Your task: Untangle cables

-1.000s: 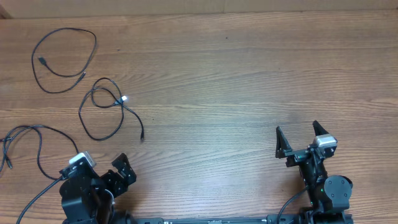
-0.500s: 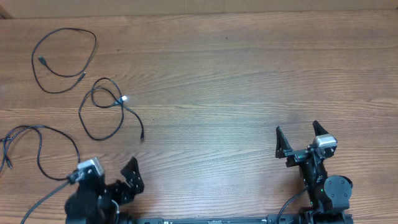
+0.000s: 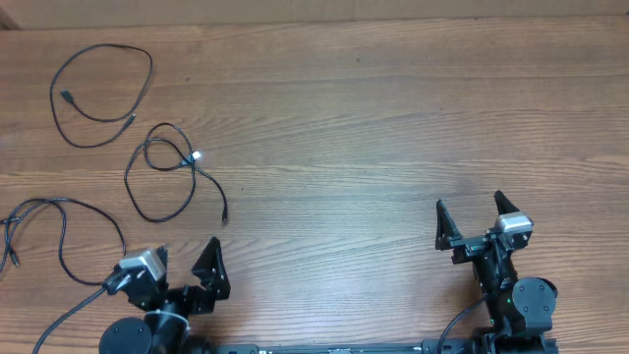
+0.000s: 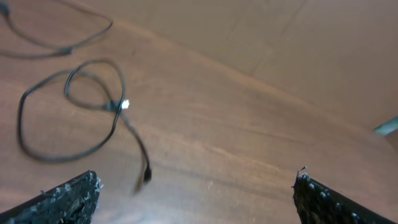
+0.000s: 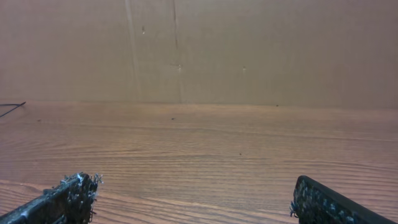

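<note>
Three thin black cables lie apart at the table's left. One cable (image 3: 149,74) makes a loop at the far left back. A second cable (image 3: 128,182) loops in the middle, with a pale tip (image 3: 198,155) and a plug end (image 3: 225,214). A third cable (image 3: 64,236) curves by the left edge. My left gripper (image 3: 187,258) stands open near the front edge, just right of the third cable and touching none. The left wrist view shows the second cable (image 4: 115,118) ahead of the left gripper (image 4: 196,199). My right gripper (image 3: 469,202) is open over bare wood at the right.
The wooden table (image 3: 373,128) stretches wide between the arms. A cardboard wall (image 5: 199,50) stands behind the table's far edge. A thicker black lead (image 3: 59,320) runs from the left arm's wrist off the front left corner.
The left arm has lifted a little and turned, its open gripper shifting right. The cables and the right arm have not moved.
</note>
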Motion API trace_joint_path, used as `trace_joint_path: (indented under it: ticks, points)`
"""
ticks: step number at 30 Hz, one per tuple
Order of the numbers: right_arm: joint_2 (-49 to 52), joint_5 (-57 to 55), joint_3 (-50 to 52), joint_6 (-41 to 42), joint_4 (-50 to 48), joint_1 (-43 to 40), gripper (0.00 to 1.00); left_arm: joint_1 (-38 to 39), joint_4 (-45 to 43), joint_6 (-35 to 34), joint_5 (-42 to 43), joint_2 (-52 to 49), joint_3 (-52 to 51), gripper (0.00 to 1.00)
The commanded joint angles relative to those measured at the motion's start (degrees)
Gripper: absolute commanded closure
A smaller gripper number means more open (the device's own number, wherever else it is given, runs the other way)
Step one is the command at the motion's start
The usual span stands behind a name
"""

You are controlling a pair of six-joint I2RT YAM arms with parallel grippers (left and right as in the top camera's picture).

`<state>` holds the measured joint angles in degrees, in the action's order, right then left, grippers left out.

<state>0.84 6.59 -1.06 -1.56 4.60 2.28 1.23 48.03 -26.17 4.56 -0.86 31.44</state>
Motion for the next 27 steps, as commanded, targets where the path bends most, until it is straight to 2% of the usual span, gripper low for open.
trace_joint_path:
  ticks: [1,9,18,27]
  points:
    - [-0.68,-0.52,0.59,-0.44,-0.24,0.24,0.0,0.35,-5.31,4.0,1.73,0.66,-3.17,0.0]
    - [-0.68,-0.52,0.59,-0.44,-0.24,0.24,0.0,0.37,-16.52,6.58,1.7,0.66,-9.42,0.0]
    - [-0.68,-0.52,0.59,-0.42,-0.22,0.24,0.0,2.08,-30.75,14.64,0.57,0.66,-17.33,0.0]
    - [-0.68,-0.52,0.59,-0.44,-0.22,0.24,0.0,3.67,-41.4,15.58,-3.43,0.68,-27.26,0.01]
